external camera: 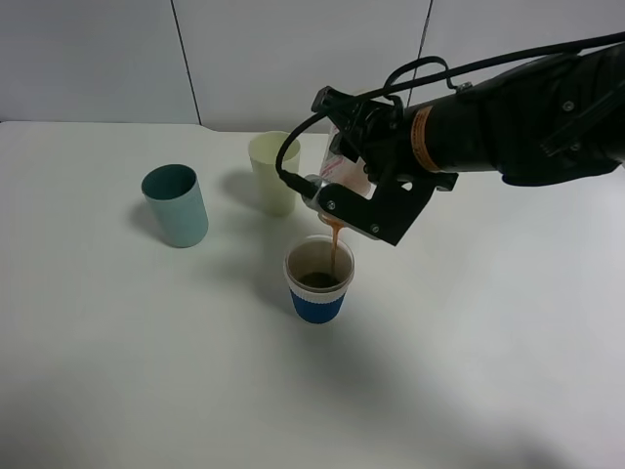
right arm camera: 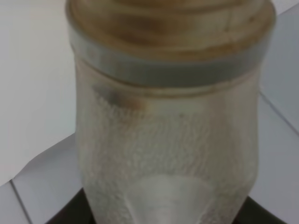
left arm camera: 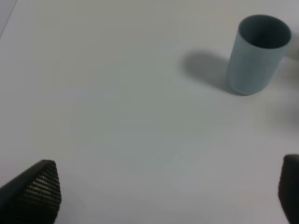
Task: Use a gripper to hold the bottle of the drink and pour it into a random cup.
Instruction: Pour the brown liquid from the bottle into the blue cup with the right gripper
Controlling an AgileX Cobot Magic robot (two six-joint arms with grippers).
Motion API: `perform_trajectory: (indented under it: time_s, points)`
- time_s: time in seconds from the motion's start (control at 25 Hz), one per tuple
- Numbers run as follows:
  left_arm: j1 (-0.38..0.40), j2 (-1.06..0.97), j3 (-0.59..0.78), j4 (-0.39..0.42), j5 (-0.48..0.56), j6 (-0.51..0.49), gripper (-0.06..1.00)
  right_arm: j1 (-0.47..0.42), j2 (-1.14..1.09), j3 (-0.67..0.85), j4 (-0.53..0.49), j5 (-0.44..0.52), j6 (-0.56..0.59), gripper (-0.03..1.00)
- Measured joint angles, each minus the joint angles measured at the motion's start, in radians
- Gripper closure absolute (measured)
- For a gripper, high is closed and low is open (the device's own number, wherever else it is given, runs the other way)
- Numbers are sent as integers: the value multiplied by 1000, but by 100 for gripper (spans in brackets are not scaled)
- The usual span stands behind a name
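Observation:
My right gripper (external camera: 354, 186) is shut on the bottle of the drink (external camera: 342, 168) and holds it tilted, neck down, above the cup (external camera: 318, 283). A thin orange-brown stream of the drink (external camera: 335, 244) runs from the neck into this white cup with the blue sleeve, where dark liquid has pooled. The right wrist view is filled by the translucent bottle (right arm camera: 168, 121), its neck stained brown. My left gripper (left arm camera: 167, 191) is open and empty above bare table; it does not show in the exterior view.
A teal cup (external camera: 176, 205) stands left of the blue-sleeved cup and also shows in the left wrist view (left arm camera: 254, 53). A pale green cup (external camera: 273, 171) stands behind, close to the bottle. The white table (external camera: 469, 352) meets a grey wall at the back.

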Motion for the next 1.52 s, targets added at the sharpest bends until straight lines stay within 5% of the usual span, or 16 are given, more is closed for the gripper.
perform_trajectory:
  time_s: [1.52]
  points:
    - [0,0,0,0,0,0,2,38,0,0,-79,42,1,61]
